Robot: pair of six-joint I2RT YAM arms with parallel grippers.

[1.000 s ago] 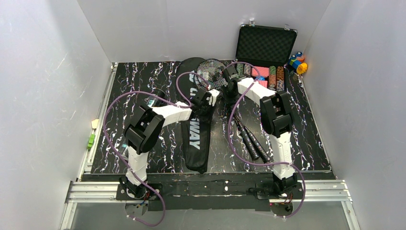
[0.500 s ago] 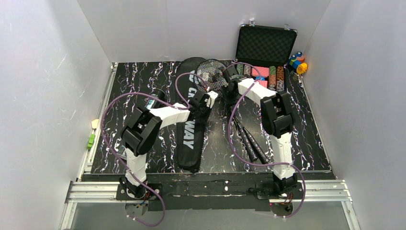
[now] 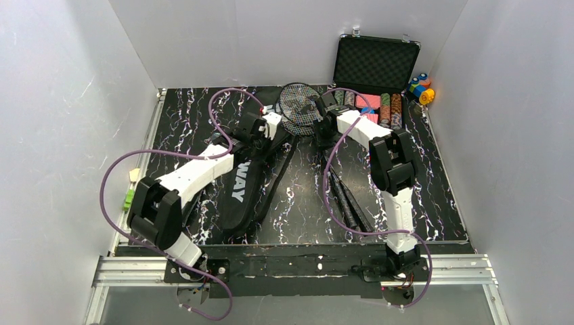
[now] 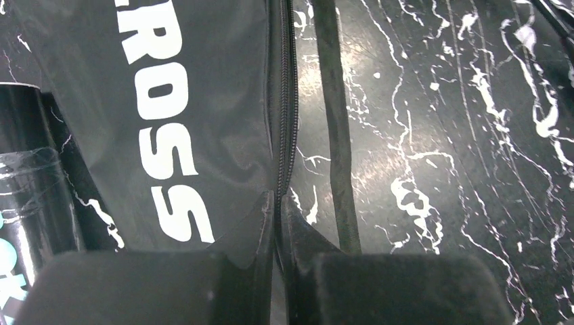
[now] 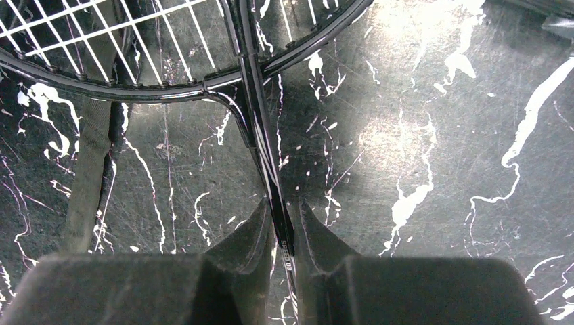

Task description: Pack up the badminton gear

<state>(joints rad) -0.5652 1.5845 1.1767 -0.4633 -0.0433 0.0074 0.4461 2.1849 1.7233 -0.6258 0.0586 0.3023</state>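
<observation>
Gripping status for both arms, refs taken from each end effector.

**L gripper** (image 4: 277, 203): clenched.
- Fingers (image 4: 247, 233) pinch the zip seam of the CROSSWAY bag (image 4: 169, 101). The seam runs straight ahead from the tips.
- Bag body w/ white lettering lies ahead-left of the tips, flat on the table (image 4: 460, 156).
- Bag strap (image 4: 335, 135) lies just right of the seam and runs ahead alongside it.
- Tube (image 4: 24, 183) sits far left of the fingers, just beside the bag edge. Its teal lettering is only partly in frame.
- Top view: the bag lies on a diagonal, one end past the L gripper, the other back toward the L arm base.

**R gripper** (image 5: 281, 206): grasping the racquet shaft (image 5: 260, 145).
- Fingers sit either side w/ only the shaft between them.
- Two racquet heads (image 5: 135, 40) overlap directly ahead of the tips, on the table.
- Whether both shafts are in the grip: cannot tell.
- Handles (image 3: 352, 203) trail behind the R gripper toward its arm base, partly under the purple cable (image 3: 327, 189).

**Other items**
- Poker chip case (image 3: 376, 68), lid up, stands ahead-right of the R gripper.
- Coloured blocks (image 3: 421, 89) sit just beside the case's right side.
</observation>
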